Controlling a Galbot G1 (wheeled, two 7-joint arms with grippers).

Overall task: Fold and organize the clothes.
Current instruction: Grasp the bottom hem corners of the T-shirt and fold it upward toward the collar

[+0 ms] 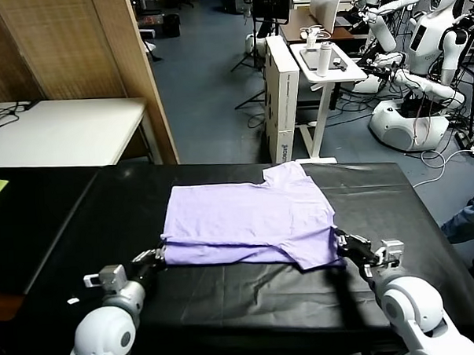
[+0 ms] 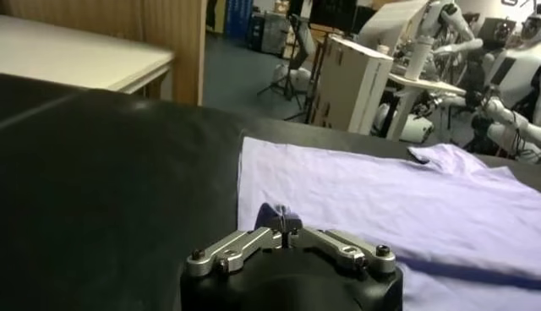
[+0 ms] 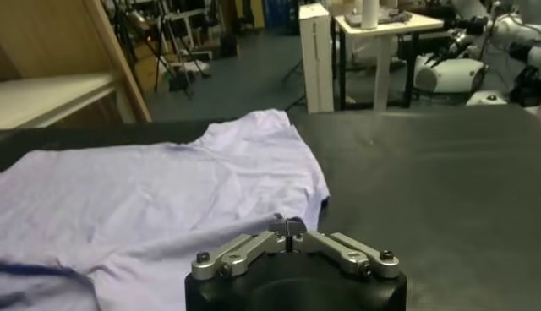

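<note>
No writing reads; left gripper (image 1: 157,255) and right gripper (image 1: 341,241) fingers pinch the T-shirt (image 1: 246,216) corners.

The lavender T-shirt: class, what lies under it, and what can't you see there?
The T-shirt lies on a black table, folded over itself along its near edge. The left gripper and right gripper pinch its near corners. The covered table and lower layer are hidden.
</note>
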